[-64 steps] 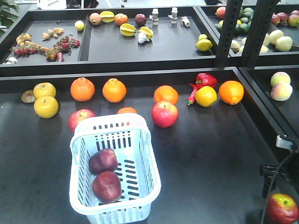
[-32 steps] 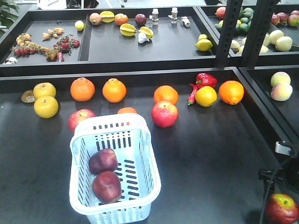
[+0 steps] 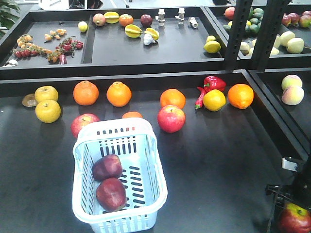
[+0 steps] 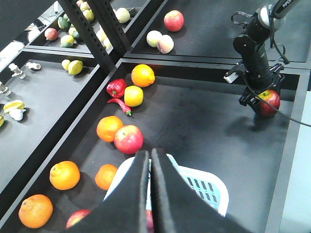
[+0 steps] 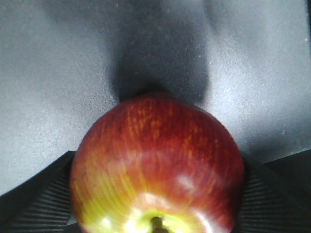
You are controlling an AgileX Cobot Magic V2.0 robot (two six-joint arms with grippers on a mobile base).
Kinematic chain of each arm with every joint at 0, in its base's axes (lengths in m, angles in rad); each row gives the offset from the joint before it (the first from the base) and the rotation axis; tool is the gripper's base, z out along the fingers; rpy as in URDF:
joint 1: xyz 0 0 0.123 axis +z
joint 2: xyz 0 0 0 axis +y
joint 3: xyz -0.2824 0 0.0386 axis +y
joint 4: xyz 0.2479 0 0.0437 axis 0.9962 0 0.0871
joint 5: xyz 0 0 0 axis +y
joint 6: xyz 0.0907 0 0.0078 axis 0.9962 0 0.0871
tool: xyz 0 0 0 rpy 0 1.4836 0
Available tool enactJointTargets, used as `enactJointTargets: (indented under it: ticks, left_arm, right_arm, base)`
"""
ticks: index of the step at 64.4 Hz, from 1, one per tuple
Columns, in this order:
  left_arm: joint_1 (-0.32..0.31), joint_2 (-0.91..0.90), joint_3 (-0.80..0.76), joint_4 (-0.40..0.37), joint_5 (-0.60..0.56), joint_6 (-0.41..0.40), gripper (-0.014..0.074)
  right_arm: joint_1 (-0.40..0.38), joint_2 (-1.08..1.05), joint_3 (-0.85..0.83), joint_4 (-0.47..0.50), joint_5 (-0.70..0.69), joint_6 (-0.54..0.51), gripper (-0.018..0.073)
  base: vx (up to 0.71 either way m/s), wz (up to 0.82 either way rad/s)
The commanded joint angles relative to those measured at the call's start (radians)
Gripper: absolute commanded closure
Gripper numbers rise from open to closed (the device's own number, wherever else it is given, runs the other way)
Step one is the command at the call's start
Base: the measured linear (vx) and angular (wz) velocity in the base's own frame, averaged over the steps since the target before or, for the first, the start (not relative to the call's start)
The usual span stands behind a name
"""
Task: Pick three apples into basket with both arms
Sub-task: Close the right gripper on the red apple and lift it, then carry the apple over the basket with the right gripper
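1. The black table [image 3: 218, 160] carries the basket, oranges and loose fruit.
2. The basket [image 3: 82, 204] stands at front left of the table; it contains two apples, a rear one [image 3: 107, 167] and a front one [image 3: 111, 194], touching each other.
3. The right arm [image 4: 255, 48] reaches down at the front right table corner.
4. The right gripper [image 4: 265, 99] straddles the third apple [image 5: 155, 174], one ribbed pad [image 5: 39, 204] at each flank; whether the pads press the skin cannot be determined.
5. The left gripper [image 4: 149, 162] is held high, out of the front view, jaws closed together, holding nothing.
6. A lighter red apple [image 3: 171, 118] rests just beyond the basket.
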State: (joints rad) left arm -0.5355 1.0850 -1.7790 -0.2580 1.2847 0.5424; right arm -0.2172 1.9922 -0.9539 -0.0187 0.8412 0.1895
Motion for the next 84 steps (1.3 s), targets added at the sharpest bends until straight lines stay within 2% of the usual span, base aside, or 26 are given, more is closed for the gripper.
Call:
enactJointTargets:
  ticks: [1, 13, 20, 28, 36, 45, 51, 59, 65, 75, 84]
  left_arm:
    - [-0.006, -0.005, -0.024, -0.02, -0.053, -0.004, 0.0603]
    - [-0.006, -0.005, -0.024, -0.02, -0.054, -0.004, 0.0603]
    - [-0.006, -0.005, -0.024, -0.02, -0.053, -0.004, 0.0603]
    - [-0.006, -0.005, -0.024, -0.02, -0.053, -0.004, 0.0603]
    - [-0.006, -0.005, -0.024, -0.02, -0.053, -0.004, 0.0603]
    - [-0.006, -0.005, -0.024, -0.02, -0.054, -0.004, 0.0603]
    - [-0.006, -0.005, -0.024, -0.02, -0.053, -0.004, 0.0603]
    - [-0.006, -0.005, -0.024, -0.02, -0.053, -0.004, 0.0603]
    - [-0.006, -0.005, -0.024, -0.02, -0.053, -0.004, 0.0603]
    - [-0.006, -0.005, -0.024, -0.02, -0.053, -0.004, 0.0603]
    - [-0.006, -0.005, -0.024, -0.02, -0.054, -0.004, 0.0603]
  right_arm:
    - [-0.006, -0.029, -0.012, -0.021, 0.006, -0.002, 0.0149]
    - [-0.003, -0.061, -0.048, -0.003, -0.002, -0.051, 0.0245]
    - [-0.003, -0.116, -0.113, 0.086, 0.011, -0.132, 0.0258]
    - [-0.003, -0.186, -0.23, 0.29, 0.038, -0.279, 0.0258]
    - [0.043, -0.245, -0.363, 0.565, 0.044, -0.444, 0.0258]
    - [0.195, -0.254, -0.507, 0.826, 0.062, -0.594, 0.0258]
    - [0.327, -0.215, -0.601, 0.936, 0.077, -0.673, 0.0258]
    - [0.469, -0.11, -0.731, 0.976, 0.078, -0.671, 0.0258]
    - [0.531, -0.031, -0.812, 0.972, 0.111, -0.639, 0.0257]
    - [0.573, 0.064, -0.919, 0.963, 0.155, -0.632, 0.0221]
    - [0.577, 0.09, -0.955, 0.963, 0.149, -0.619, 0.01]
  base:
    - [0.0, 0.0]
    - [0.0, 0.0]
    - [0.0, 0.0]
    - [0.0, 0.0]
    - [0.0, 0.0]
    - [0.0, 0.0]
    - [0.0, 0.0]
    - [0.0, 0.0]
    - [0.0, 0.0]
    - [0.0, 0.0]
    - [0.0, 0.0]
